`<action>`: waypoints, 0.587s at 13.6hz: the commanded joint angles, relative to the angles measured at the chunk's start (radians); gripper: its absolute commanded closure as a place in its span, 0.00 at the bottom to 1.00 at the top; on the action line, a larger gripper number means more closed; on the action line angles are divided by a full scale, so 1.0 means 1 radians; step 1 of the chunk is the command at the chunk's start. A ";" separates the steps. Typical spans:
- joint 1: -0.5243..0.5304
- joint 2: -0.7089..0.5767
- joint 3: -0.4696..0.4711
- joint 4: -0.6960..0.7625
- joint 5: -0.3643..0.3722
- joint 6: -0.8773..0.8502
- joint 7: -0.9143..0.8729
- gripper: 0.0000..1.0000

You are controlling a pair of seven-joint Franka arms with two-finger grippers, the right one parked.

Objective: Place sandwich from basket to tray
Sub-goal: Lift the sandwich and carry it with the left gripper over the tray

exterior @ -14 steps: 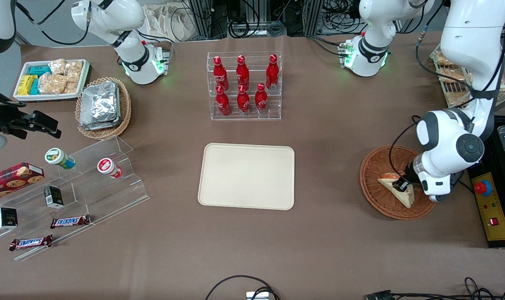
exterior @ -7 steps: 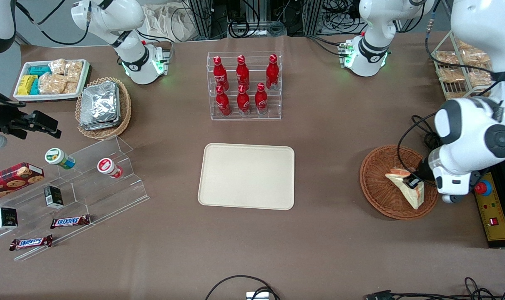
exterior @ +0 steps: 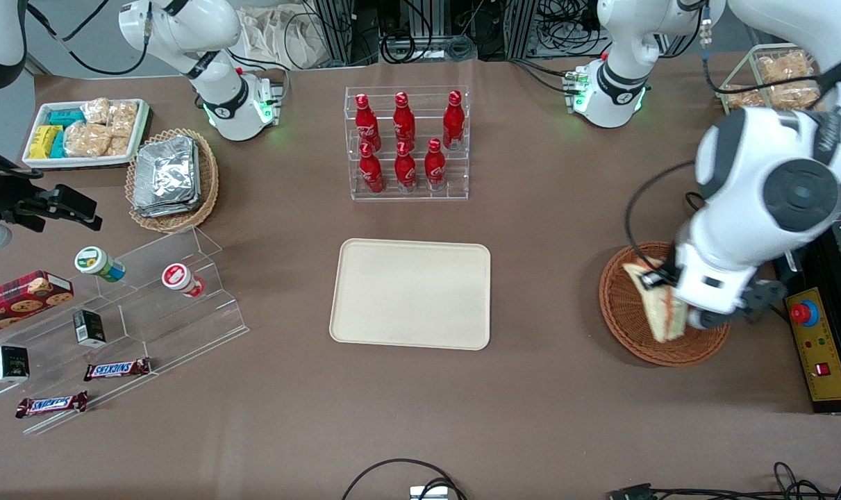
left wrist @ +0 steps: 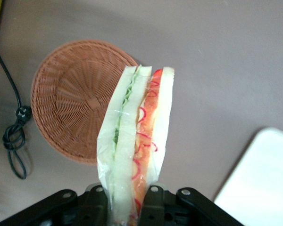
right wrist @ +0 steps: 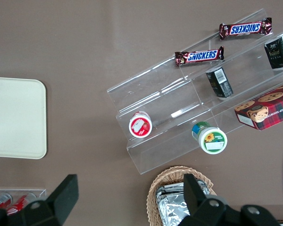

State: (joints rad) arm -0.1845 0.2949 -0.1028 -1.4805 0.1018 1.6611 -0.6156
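Sandwich (exterior: 660,305) is up out of the basket (exterior: 625,316) since a second ago, now hanging above it in the gripper (exterior: 663,292), fingers clamped on its wrapped end; the wrist view shows it (left wrist: 134,146) held clear of the weave, basket (left wrist: 70,103) bare underneath.

Containers, parked arm's end first:
- white tray (exterior: 35,156): snack packets, yellow and teal wrappers
- oval wicker basket (exterior: 208,180): foil packets (exterior: 164,175)
- acrylic steps (exterior: 205,305): two Snickers bars (exterior: 117,369), cookie box (exterior: 21,295), two small dark boxes, two lidded cups
- clear rack (exterior: 406,142): six red bottles, labels not readable
- beige tray (exterior: 411,293): nothing on it

Bare brown tabletop lies between the beige tray's edge and the round basket. Yellow control box with a red button (exterior: 804,313) sits just beside the basket, toward the working arm's end.
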 commanded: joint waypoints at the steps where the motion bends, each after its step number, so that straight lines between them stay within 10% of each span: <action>1: -0.128 0.059 0.009 0.132 0.019 -0.083 -0.004 1.00; 8: -0.237 0.202 -0.060 0.195 -0.048 -0.025 0.013 1.00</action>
State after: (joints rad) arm -0.4180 0.4396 -0.1376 -1.3376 0.0767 1.6238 -0.6173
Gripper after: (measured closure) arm 0.806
